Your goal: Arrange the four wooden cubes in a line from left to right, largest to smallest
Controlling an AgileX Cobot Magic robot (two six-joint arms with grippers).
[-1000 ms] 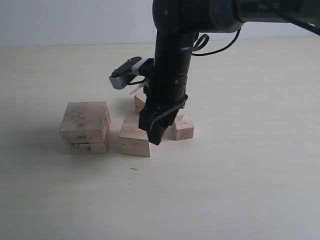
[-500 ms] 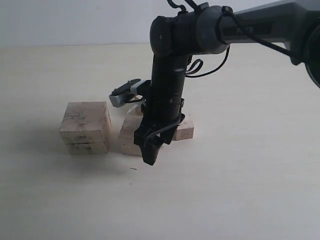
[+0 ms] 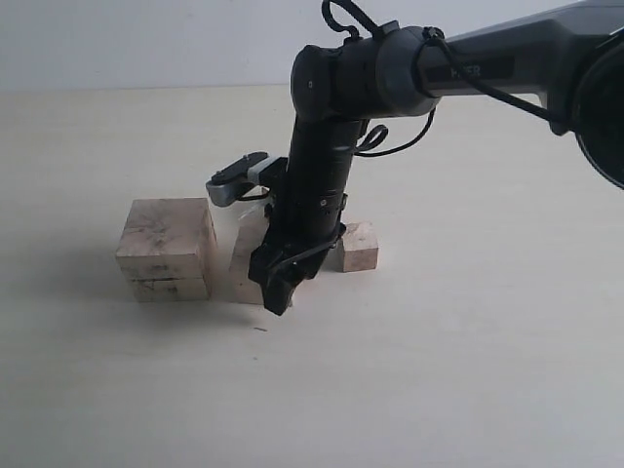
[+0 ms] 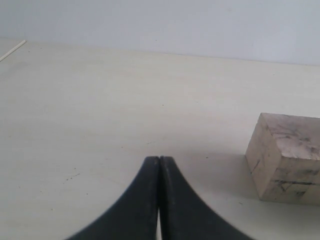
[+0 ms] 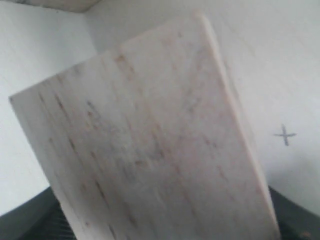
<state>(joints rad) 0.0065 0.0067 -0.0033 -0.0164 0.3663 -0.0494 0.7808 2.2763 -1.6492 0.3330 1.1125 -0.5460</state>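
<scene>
The largest wooden cube (image 3: 166, 249) stands at the left and also shows in the left wrist view (image 4: 287, 160). Just right of it is the second-largest cube (image 3: 246, 265), partly covered by my right gripper (image 3: 277, 292), which reaches down over it. In the right wrist view this cube (image 5: 150, 150) fills the frame between the dark fingers (image 5: 27, 222), which stand open on either side of it. A small cube (image 3: 358, 246) sits right of the arm. The fourth cube is hidden behind the arm. My left gripper (image 4: 159, 159) is shut, empty, well above bare table.
The pale tabletop (image 3: 468, 370) stretches to the front and right. A small pencil cross (image 3: 259, 330) marks the table just in front of the second cube. The right arm's dark body (image 3: 327, 166) leans over the row from the upper right.
The right gripper has dropped lower and shifted left and forward over the second-largest cube. The arm now leans more. The cubes have stayed in place.
</scene>
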